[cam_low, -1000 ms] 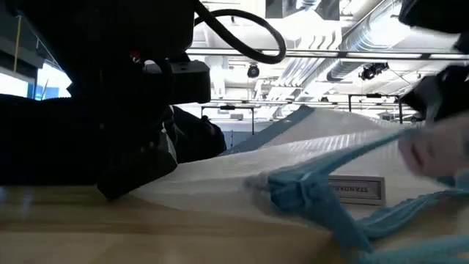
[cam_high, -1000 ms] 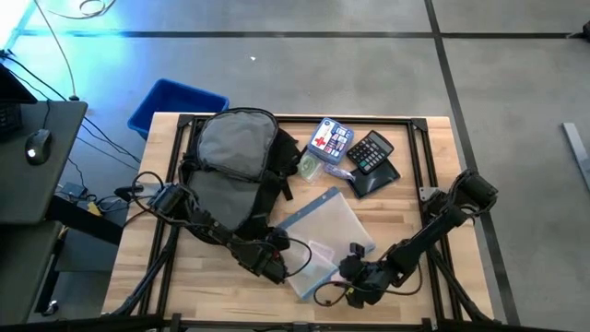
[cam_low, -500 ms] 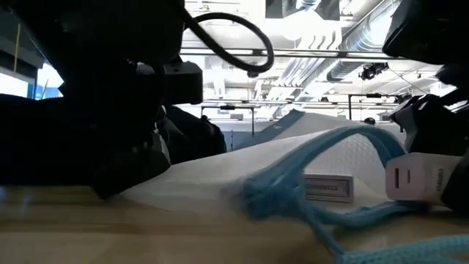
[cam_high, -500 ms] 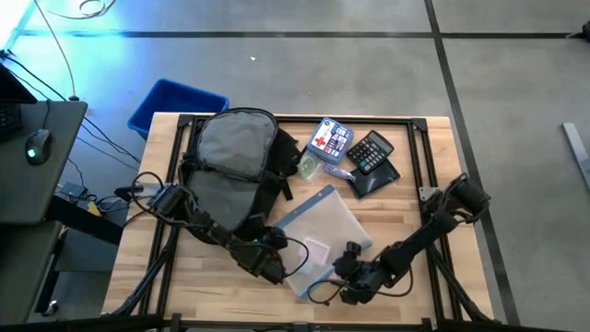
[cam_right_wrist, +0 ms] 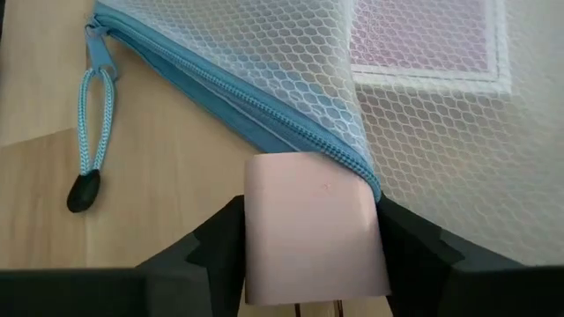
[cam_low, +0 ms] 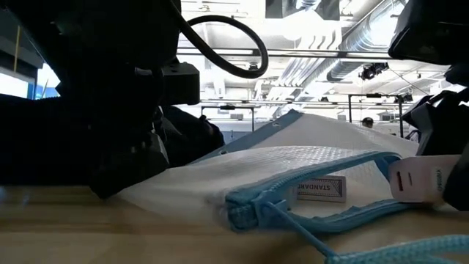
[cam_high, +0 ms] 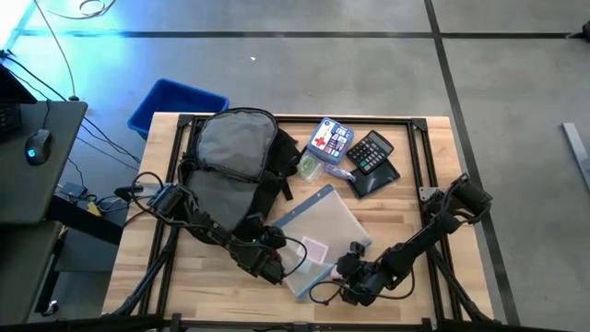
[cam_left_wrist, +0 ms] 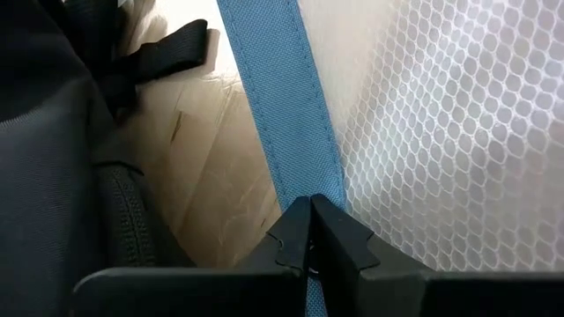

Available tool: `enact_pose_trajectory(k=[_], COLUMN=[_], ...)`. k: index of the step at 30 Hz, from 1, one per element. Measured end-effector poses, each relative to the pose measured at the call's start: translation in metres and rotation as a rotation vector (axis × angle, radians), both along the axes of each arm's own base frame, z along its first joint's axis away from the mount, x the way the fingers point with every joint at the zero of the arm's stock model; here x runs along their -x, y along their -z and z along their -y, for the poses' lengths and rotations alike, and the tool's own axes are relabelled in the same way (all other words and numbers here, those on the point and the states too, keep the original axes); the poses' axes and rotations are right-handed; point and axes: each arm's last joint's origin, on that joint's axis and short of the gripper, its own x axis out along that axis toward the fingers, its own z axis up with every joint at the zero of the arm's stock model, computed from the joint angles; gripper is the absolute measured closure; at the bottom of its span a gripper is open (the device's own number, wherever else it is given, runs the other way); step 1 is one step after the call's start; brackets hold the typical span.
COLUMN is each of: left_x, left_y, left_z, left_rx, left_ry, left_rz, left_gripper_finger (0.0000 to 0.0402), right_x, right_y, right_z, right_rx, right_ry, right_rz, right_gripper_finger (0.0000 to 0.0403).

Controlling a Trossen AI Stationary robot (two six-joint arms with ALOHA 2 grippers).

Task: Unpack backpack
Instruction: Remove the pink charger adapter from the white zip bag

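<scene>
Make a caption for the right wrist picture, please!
Right gripper holds a pale block at the mesh pouch's mouth.

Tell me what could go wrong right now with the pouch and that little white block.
The right gripper holds the white block at the pouch mouth; its corner could catch on the zipper edge and slip. The left gripper pinches only the thin blue trim, so a tug might pull it free. The loose cord lying nearby could snag.

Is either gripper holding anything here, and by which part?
Left gripper is shut on the mesh pouch's blue edge strip. Right gripper holds a white charger block by its sides at the pouch mouth.
</scene>
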Motion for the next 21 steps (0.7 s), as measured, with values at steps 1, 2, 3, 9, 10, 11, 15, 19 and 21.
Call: enact_pose_trajectory(k=[1, 2, 3, 9, 10, 11, 15, 19, 21], left_x=[0.0, 0.0, 0.0, 0.0, 0.0, 0.0, 0.0, 0.0, 0.0], left_y=[0.0, 0.0, 0.0, 0.0, 0.0, 0.0, 0.0, 0.0, 0.0], left_z=[0.0, 0.0, 0.0, 0.0, 0.0, 0.0, 0.0, 0.0, 0.0], left_rx=[0.0, 0.0, 0.0, 0.0, 0.0, 0.0, 0.0, 0.0, 0.0], left_ry=[0.0, 0.0, 0.0, -0.008, -0.008, -0.008, -0.008, -0.008, -0.008], left_rz=[0.0, 0.0, 0.0, 0.003, 0.003, 0.003, 0.003, 0.003, 0.003], left_gripper_finger=[0.0401, 0.0401, 0.0401, 0.0401, 0.0401, 0.0401, 0.0401, 0.0401, 0.0401], right_x=[0.0, 0.0, -0.001, -0.001, 0.0, 0.0, 0.0, -0.002, -0.003], right_y=[0.0, 0.0, 0.0, 0.0, 0.0, 0.0, 0.0, -0.007, -0.014], right_z=[0.0, 0.0, 0.0, 0.0, -0.001, -0.001, -0.002, -0.007, -0.011], right_rx=[-0.015, -0.032, -0.044, -0.055, -0.066, -0.077, -0.083, -0.061, -0.013], right_ry=[0.019, 0.042, 0.063, 0.075, 0.074, 0.072, 0.068, 0.046, 0.005], right_rz=[0.002, 0.005, 0.009, 0.015, 0.008, -0.001, -0.006, -0.049, -0.09], right_gripper_finger=[0.0218, 0.0211, 0.0201, 0.013, 0.0122, 0.0118, 0.0119, 0.0132, 0.0137])
